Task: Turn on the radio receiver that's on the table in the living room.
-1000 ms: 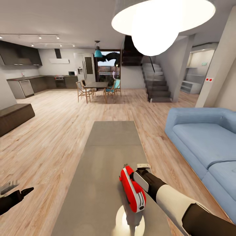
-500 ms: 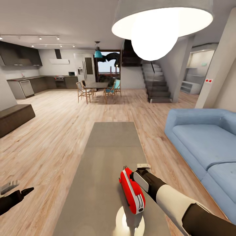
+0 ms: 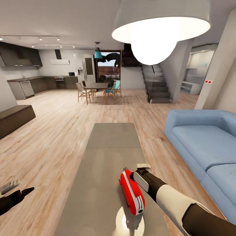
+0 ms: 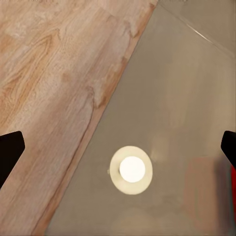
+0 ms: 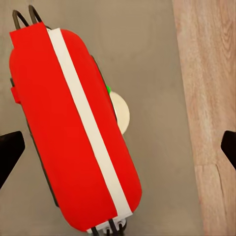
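Right gripper (image 3: 141, 171) beside radio receiver (image 3: 131, 191) (grey table (image 3: 108, 154))

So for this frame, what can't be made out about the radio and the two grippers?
- Radio receiver: its dial face is turned away in the head view; the right wrist view shows its red shell and white band.
- Right gripper: contact with the radio is hidden behind it.
- Left gripper: cut off by the head view's edge.

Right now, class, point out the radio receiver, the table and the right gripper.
radio receiver (image 3: 131, 191), head view, on its red top side.
table (image 3: 98, 170), head view, on the bare grey top.
right gripper (image 5: 118, 147), right wrist view, midway between its two dark fingertips.
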You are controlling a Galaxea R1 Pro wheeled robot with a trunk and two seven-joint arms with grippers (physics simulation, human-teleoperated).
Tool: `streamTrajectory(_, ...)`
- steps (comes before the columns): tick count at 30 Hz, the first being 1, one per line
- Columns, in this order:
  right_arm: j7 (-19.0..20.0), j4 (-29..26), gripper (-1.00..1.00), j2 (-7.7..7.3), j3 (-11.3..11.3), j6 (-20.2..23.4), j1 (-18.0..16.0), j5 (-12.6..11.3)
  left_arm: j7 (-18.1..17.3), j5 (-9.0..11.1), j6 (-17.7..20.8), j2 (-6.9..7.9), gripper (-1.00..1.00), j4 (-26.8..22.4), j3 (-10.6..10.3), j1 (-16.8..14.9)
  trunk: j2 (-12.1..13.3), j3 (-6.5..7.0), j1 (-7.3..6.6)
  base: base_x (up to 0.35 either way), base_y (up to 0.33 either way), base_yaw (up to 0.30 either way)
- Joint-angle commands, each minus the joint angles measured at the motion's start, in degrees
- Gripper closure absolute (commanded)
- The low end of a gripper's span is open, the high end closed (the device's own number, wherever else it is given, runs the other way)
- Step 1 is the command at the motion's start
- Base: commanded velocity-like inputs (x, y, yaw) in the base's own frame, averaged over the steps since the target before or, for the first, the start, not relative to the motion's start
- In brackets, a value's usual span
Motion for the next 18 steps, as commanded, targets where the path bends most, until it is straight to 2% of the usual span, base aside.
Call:
streamTrajectory(1,0.0,0.0,-1.0,0.0,0.0,0.01,-0.01,0.0,0.0,-0.01,0.0,-0.02,-1.0,0.01,0.0,-0.01,0.42,0.18,-0.23,0.0,0.0,0.0)
streamTrajectory(18,0.06,0.0,-1.0,0.0,0.0,0.03,0.01,0.0,0.0,-0.01,0.0,-0.21,-1.0,0.02,-0.29,0.01,7.23,3.24,-3.96,0.0,0.0,0.0)
